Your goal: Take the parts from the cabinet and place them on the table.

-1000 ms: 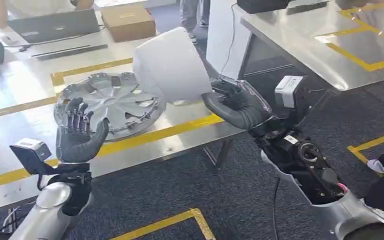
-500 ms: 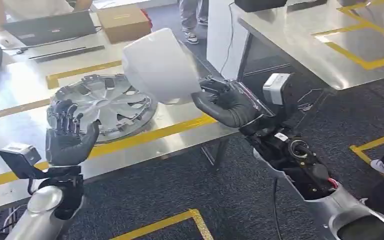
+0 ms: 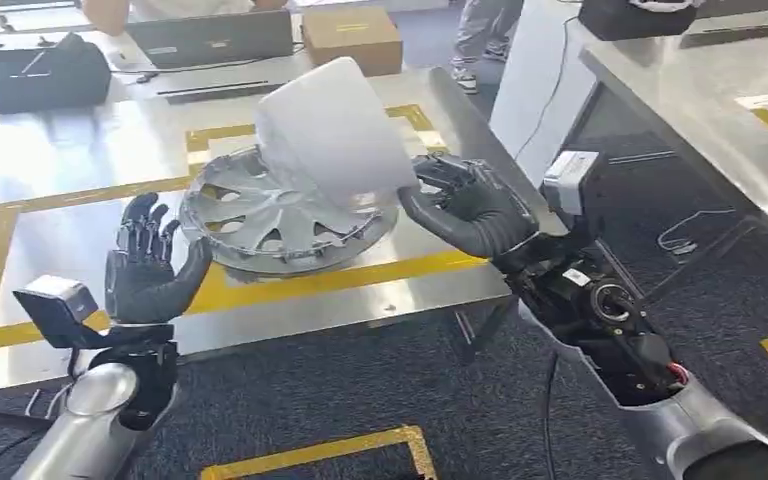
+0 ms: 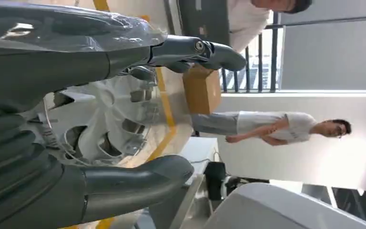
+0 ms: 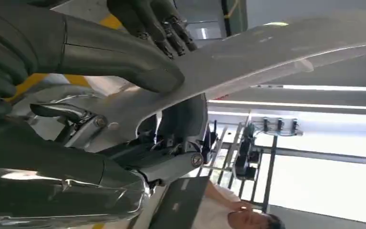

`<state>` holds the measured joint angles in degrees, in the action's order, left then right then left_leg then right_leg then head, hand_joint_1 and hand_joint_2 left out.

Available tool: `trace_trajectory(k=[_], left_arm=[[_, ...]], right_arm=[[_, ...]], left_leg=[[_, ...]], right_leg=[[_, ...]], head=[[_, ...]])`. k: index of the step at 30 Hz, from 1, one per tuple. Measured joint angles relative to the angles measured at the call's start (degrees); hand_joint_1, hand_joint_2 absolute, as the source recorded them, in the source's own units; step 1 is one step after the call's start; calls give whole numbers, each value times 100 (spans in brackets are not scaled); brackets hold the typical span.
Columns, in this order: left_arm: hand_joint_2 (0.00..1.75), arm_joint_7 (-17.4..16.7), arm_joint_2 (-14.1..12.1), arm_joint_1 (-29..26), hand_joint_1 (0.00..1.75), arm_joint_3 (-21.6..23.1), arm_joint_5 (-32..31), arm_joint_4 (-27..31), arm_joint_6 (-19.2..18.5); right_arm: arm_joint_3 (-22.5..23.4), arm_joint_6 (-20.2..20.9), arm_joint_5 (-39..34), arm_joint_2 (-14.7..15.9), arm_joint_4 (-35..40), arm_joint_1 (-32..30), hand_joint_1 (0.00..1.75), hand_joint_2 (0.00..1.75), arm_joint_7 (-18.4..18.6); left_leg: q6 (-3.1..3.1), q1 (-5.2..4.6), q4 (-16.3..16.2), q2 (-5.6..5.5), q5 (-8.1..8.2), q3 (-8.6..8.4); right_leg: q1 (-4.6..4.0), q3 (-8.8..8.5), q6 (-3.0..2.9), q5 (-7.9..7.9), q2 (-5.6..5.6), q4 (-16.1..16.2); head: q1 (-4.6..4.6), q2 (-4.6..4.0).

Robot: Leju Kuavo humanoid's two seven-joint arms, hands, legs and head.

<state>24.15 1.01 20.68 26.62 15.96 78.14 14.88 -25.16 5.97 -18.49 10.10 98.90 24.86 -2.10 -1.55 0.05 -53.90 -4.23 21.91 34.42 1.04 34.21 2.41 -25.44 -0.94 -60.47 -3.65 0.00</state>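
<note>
My right hand (image 3: 465, 205) grips a large white plastic part (image 3: 330, 130) by its edge and holds it tilted in the air above the steel table (image 3: 80, 160). The right wrist view shows the thumb and fingers (image 5: 119, 52) clamped on the white part's (image 5: 276, 52) rim. A silver wheel cover (image 3: 285, 215) lies flat on the table, partly under the white part. My left hand (image 3: 145, 270) is raised near the table's front edge, left of the wheel cover, with its fingers (image 4: 138, 183) apart and nothing in it. The wheel cover (image 4: 109, 119) lies just beyond that hand.
Yellow tape lines (image 3: 330, 275) mark the table top. A laptop (image 3: 210, 38), a cardboard box (image 3: 352, 38) and a black bag (image 3: 35, 70) sit at the far side. A second steel table (image 3: 700, 110) stands to the right. People (image 4: 271, 129) stand beyond the tables.
The whole picture has shifted, so the camera has turned. The white part now hangs over the wheel cover's far right side. My left hand stays open near the front edge.
</note>
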Motion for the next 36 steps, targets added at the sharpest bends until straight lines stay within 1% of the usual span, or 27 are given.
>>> trace_trajectory(k=[1, 2, 5, 6, 7, 8, 9, 11, 12, 13, 15, 16, 17, 18, 21, 22, 23, 24, 26, 27, 28, 29, 30, 31, 32, 33, 36], left_arm=[[175, 0, 0, -1, 0, 0, 0, 0, 0], [175, 2, -2, 9, 0, 0, -2, 0, 0], [175, -7, -4, -22, 0, -2, -9, 0, 0], [175, -7, -7, -25, 0, 0, -9, 0, 0], [175, -7, -11, -33, 0, 0, -11, 2, 2], [175, -2, -13, -16, 0, 0, -15, 2, 4], [175, -2, -15, -12, 0, 0, -15, 0, 7], [175, -2, -13, -45, 0, 0, -15, 0, 7], [175, -2, -15, -61, 0, 0, -15, 0, 7], [175, -4, -20, -66, 0, 0, -15, 0, 7], [175, -4, -22, -54, 0, 0, -15, 0, 13], [175, -4, -22, -45, 0, 0, -15, 0, 13], [175, -4, -18, -29, 0, 0, -15, 2, 13], [175, -2, -4, -26, 0, 0, -15, 2, 4], [175, -2, -13, -20, 0, 0, -9, 2, -39], [175, 0, -4, -18, 0, 0, -2, 4, -52], [175, 4, -2, -5, 0, 0, 4, 4, -55], [175, 4, 0, 8, 0, 0, 7, 4, -63], [175, 4, 13, 5, 0, 0, 11, 2, -66], [175, 4, 13, 2, 0, 0, 11, 2, -66], [175, 4, 15, 3, 0, 0, 11, 2, -66], [175, 9, 17, 5, 0, 0, 13, 2, -66], [175, 11, 20, 9, 0, 0, 17, 2, -66], [175, 13, 30, 14, 0, 0, 17, 2, -66], [175, 22, 35, 21, 0, 0, 17, 2, -66], [175, 24, 37, 36, 0, 0, 26, 0, -66], [175, 28, 40, 26, 0, 0, 26, 0, -66]], right_arm=[[2, 0, 0, 0, -2, 3, 175, 175, -2], [2, 0, 0, 0, -13, -1, 175, 175, -4], [-9, 0, 0, -2, -15, 0, 175, 175, -9], [-15, 2, 0, -2, -15, 10, 175, 175, -11], [-15, 2, 0, -2, -15, 20, 175, 175, -15], [-9, -4, 0, -2, -15, 23, 175, 175, -20], [-13, 4, -2, -2, -15, 23, 175, 175, -20], [-20, 2, 0, -2, -22, 3, 175, 175, -15], [-22, 2, 0, -2, -31, -1, 175, 175, -15], [-26, 2, 0, -2, -35, -2, 175, 175, -15], [-31, 2, 0, -2, -37, 0, 175, 175, -15], [-33, 0, 0, -4, -37, 1, 175, 175, -17], [-33, 0, 0, -2, -37, 4, 175, 175, -17], [-33, -4, 0, -2, -39, 20, 175, 175, -15], [-48, -4, 11, -4, -61, 26, 175, 175, -24], [-48, -2, 11, -2, -66, 30, 175, 175, -26], [-48, 0, 13, -2, -74, 36, 175, 175, -42], [-48, 2, 15, -2, -89, 54, 175, 175, -50], [-52, 18, 31, -2, -140, 60, 175, 175, -66], [-70, 43, 31, -4, -183, 58, 175, 175, -79], [-79, 61, 33, -4, -218, 61, 175, 175, -98], [-85, 79, 39, -2, -256, 75, 175, 175, -127], [-87, 90, 44, -2, -291, 104, 175, 175, -149], [-87, 101, 46, -2, -323, 140, 175, 175, -171], [-90, 107, 53, -2, -352, 174, 175, 175, -181], [-92, 109, 81, -2, -400, 204, 175, 175, -195], [-129, 118, 107, -13, -503, 243, 175, 175, -212]], left_leg=[[22, 10, -15, -47, 19, -8], [56, -17, -39, -95, 16, 31], [150, 41, -26, -244, -45, 107], [185, 3, -41, -300, -42, 116], [205, -7, -144, -67, 53, 148], [241, -18, -477, 181, 242, 309], [259, -8, -982, 294, 461, 558], [272, 8, -1903, 364, 774, 1054], [277, 12, -2059, 373, 760, 1164], [276, 15, -1945, 375, 650, 1131], [241, 16, -838, 453, 97, 568], [218, 9, -264, 608, -105, 246], [192, -61, -38, 782, -33, 134], [139, -33, -32, 667, -73, 148], [61, -63, -32, 504, -54, 157], [27, -18, 1, 467, -73, 127], [7, -8, 3, 427, -68, 115], [-14, -6, 3, 381, -66, 112], [-26, -10, 0, 268, -63, 113], [-26, -11, -1, 205, -62, 112], [-26, -11, -4, 136, -62, 107], [-25, -9, -7, 61, -61, 93], [-16, -8, -11, -25, -55, 73], [-4, -8, -15, -102, -46, 53], [13, 13, -1, -135, -51, 69], [43, -4, -35, -211, -62, 109], [143, 40, -11, -384, -123, 187]], right_leg=[[25, -155, -10, 132, -166, 421], [25, -253, -16, 62, -342, 510], [-14, -302, -60, 10, -220, 559], [40, -340, -104, 34, -154, 612], [36, -381, -146, 49, -81, 643], [26, -390, -201, 49, -17, 655], [4, -389, -222, 44, 46, 655], [-13, -388, -240, 33, 177, 653], [-15, -390, -244, 28, 243, 652], [-15, -395, -245, 20, 291, 652], [-15, -430, -227, -14, 418, 652], [-19, -458, -207, -38, 469, 651], [-73, -455, -171, -64, 502, 646], [-80, -454, -154, -74, 523, 643], [-80, -513, -82, -111, 677, 670], [-50, -479, -32, -182, 527, 617], [-32, -392, -23, -341, 310, 410], [-25, -195, -15, -584, 189, -40], [-39, 334, 6, -969, 122, -1108], [-41, 492, 7, -989, 119, -1373], [-42, 500, -2, -860, 116, -1309], [-40, 388, -19, -617, 107, -996], [-41, 150, -50, -259, 65, -427], [-40, -91, -83, 72, -67, 171], [-1, -207, -124, 37, -337, 399], [-8, -269, -108, 104, -335, 508], [-49, -316, -143, 38, -165, 590]], head=[[-33, 0], [-17, 0], [-26, 0], [2, 0], [0, 0], [108, 0], [144, 0], [186, 0], [199, 0], [210, 0], [230, 0], [234, 0], [247, 0], [223, 0], [184, 0], [179, 0], [142, 0], [92, 0], [13, 0], [2, 0], [2, 0], [-22, 0], [-52, 0], [-81, 0], [-85, 0], [-33, 0], [-87, 0]])
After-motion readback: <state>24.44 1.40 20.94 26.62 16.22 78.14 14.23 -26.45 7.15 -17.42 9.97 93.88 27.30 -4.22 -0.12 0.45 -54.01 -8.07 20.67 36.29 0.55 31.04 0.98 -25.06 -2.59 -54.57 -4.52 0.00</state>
